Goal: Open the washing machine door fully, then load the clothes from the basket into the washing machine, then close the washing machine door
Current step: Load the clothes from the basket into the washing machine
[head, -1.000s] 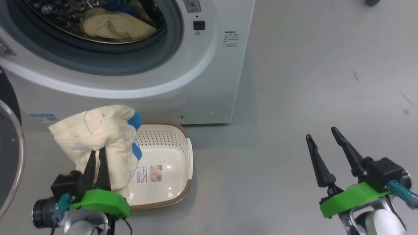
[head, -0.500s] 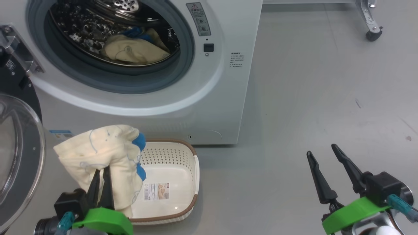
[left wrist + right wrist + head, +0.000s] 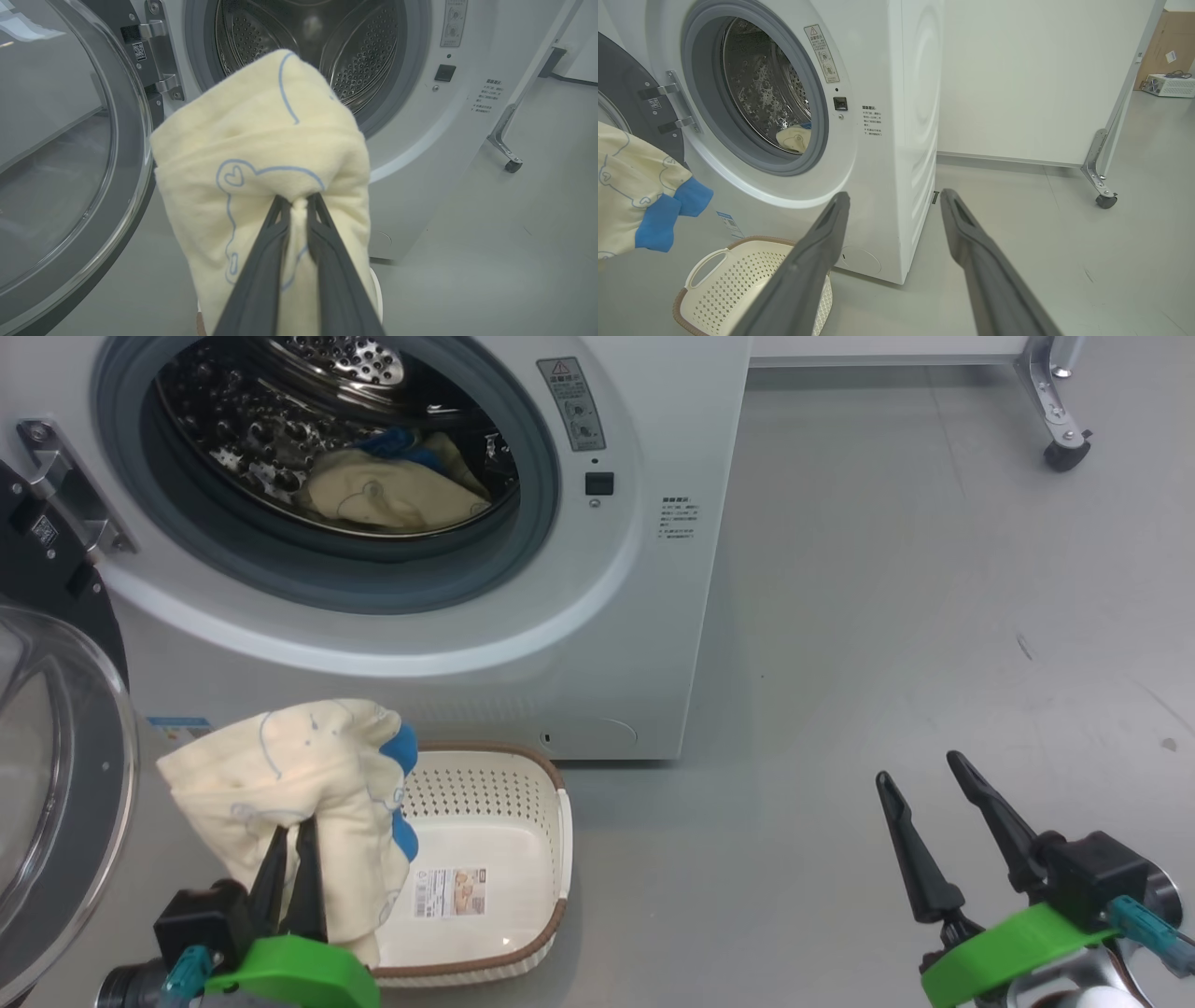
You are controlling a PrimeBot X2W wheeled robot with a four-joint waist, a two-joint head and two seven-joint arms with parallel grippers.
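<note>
Head view: our left gripper (image 3: 293, 828), at 7 o'clock, was clenched on a cream garment (image 3: 280, 765) held up near the basket (image 3: 551, 784), whose sticker (image 3: 451, 890) was unreadable. A second garment (image 3: 392, 497) lay in the washing machine (image 3: 653, 569) drum at 11 o'clock, near an illegible warning label (image 3: 571, 401). The door (image 3: 84, 784) stood open at 9 o'clock. Our right gripper (image 3: 918, 769), at 4 o'clock, was spread, empty. Left wrist view: both fingers (image 3: 260, 261) pinched the garment. Right wrist view: the small print (image 3: 871, 122) was unreadable. Since 1 second earlier, our head camera had tilted up; both grips matched.
</note>
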